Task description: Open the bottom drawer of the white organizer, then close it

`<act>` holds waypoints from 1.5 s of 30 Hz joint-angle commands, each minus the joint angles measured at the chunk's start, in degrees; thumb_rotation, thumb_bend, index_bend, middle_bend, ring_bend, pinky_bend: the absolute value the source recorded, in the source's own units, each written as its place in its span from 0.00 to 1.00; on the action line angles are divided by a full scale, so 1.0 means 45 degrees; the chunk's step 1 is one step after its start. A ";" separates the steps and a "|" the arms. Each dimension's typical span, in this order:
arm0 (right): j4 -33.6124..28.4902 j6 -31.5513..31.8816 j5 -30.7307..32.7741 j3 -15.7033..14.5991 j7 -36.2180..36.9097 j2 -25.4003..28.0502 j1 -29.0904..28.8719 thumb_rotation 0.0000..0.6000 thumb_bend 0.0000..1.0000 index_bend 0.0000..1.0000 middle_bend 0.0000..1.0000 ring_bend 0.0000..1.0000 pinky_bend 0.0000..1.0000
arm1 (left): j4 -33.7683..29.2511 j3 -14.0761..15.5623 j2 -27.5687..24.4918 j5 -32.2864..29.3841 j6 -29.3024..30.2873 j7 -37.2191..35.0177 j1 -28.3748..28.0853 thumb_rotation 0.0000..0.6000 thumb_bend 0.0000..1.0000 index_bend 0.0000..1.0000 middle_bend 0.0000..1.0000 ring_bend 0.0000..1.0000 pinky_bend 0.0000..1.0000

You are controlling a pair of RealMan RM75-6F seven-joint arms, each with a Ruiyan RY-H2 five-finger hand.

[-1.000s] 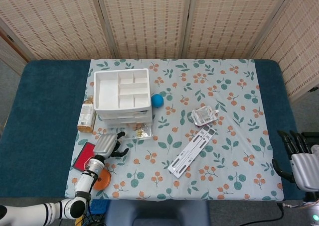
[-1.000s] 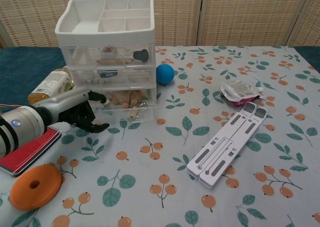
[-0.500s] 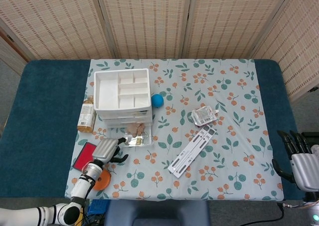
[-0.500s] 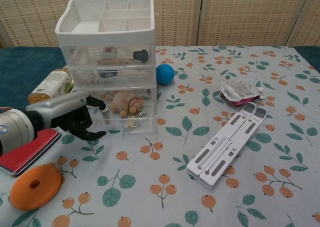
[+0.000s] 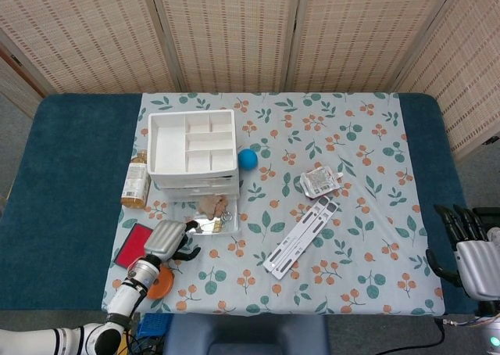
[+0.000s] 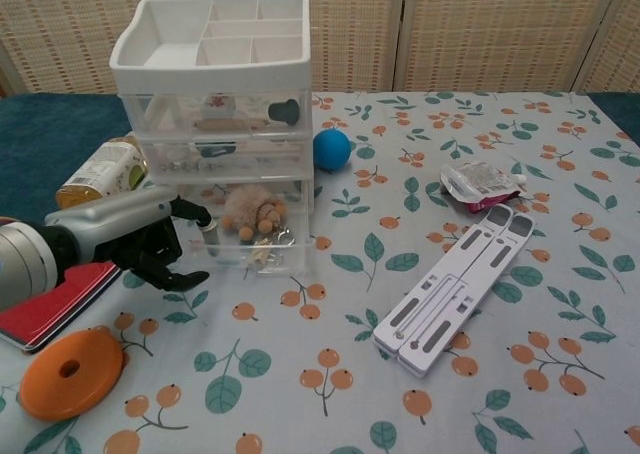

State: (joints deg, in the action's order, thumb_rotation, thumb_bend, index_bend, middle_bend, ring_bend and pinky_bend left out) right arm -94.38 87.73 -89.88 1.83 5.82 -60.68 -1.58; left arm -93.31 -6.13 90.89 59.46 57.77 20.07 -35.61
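Observation:
The white organizer (image 5: 191, 148) (image 6: 215, 74) stands at the left of the floral cloth, an open tray on top of clear drawers. Its bottom drawer (image 5: 209, 220) (image 6: 255, 246) is pulled out toward the table's front, showing a tan plush and small metal bits inside. My left hand (image 5: 173, 239) (image 6: 150, 239) sits at the drawer's front left corner, with its fingers (image 6: 200, 217) hooked on the drawer front. My right hand (image 5: 469, 249) rests off the table's right edge, fingers apart and holding nothing; the chest view does not show it.
A blue ball (image 5: 247, 158) (image 6: 331, 148) lies right of the organizer, a bottle (image 5: 136, 181) (image 6: 100, 172) lies to its left. A red case (image 5: 131, 245) (image 6: 50, 299) and orange disc (image 5: 160, 281) (image 6: 70, 372) lie by my left hand. A white folding stand (image 5: 301, 238) (image 6: 455, 289) and a pouch (image 5: 322, 183) (image 6: 482, 184) lie mid-table.
The bottom drawer has slid further out from partly open toward the table's front. My left hand drew back with it. The right hand has not moved.

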 commanded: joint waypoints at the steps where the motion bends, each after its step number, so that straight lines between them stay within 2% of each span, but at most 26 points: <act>1: 0.0002 -0.0003 -0.0003 0.0004 -0.0017 0.0000 -0.0007 1.00 0.42 0.00 0.10 0.00 0.02 | -0.0061 0.0027 -0.0054 -0.0016 -0.0024 0.0029 -0.0010 1.00 0.31 0.43 0.94 1.00 1.00; 4: -0.0006 -0.0002 -0.0015 0.0008 -0.0028 0.0006 -0.0014 1.00 0.42 0.00 0.10 0.00 0.02 | -0.0126 0.0066 -0.0103 0.0032 -0.0035 0.0004 -0.0009 1.00 0.31 0.41 0.94 1.00 1.00; 9: -0.0069 0.0077 -0.0035 0.0031 -0.0085 0.0096 0.0004 1.00 0.42 0.00 0.10 0.00 0.02 | -0.0436 0.0147 -0.0384 0.0390 0.0036 -0.0150 0.0040 1.00 0.31 0.29 0.94 1.00 1.00; 16: -0.0254 0.0244 -0.0134 0.0058 -0.0077 0.0354 0.0045 1.00 0.42 0.00 0.10 0.00 0.02 | -0.1229 0.0207 -0.1257 0.1002 -0.0008 0.0058 -0.0110 1.00 0.31 0.26 0.94 1.00 1.00; 22: -0.0326 0.0337 -0.0233 0.0069 -0.0120 0.0451 0.0051 1.00 0.42 0.00 0.10 0.00 0.02 | -0.1381 -0.0195 -0.1561 0.0651 -0.0734 0.0369 -0.0785 1.00 0.31 0.24 0.94 1.00 1.00; 32: -0.0309 0.0434 -0.0196 0.0045 -0.0064 0.0502 0.0146 1.00 0.42 0.00 0.10 0.00 0.02 | -0.0967 -0.0780 -0.1392 -0.1974 -0.1844 0.2172 -0.2520 1.00 0.31 0.13 0.94 1.00 1.00; 45: -0.0147 0.0469 -0.0115 0.0031 0.0103 0.0423 0.0225 1.00 0.42 0.00 0.10 0.00 0.02 | -0.1163 -0.0234 -0.1521 -0.6299 -0.1977 0.4661 -0.4632 1.00 0.31 0.01 0.95 1.00 1.00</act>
State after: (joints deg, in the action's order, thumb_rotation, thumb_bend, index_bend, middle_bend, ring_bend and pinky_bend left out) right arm -95.05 89.84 -90.42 1.97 6.27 -58.77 -0.58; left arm -97.85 -7.89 84.51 33.82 48.97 39.16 -54.45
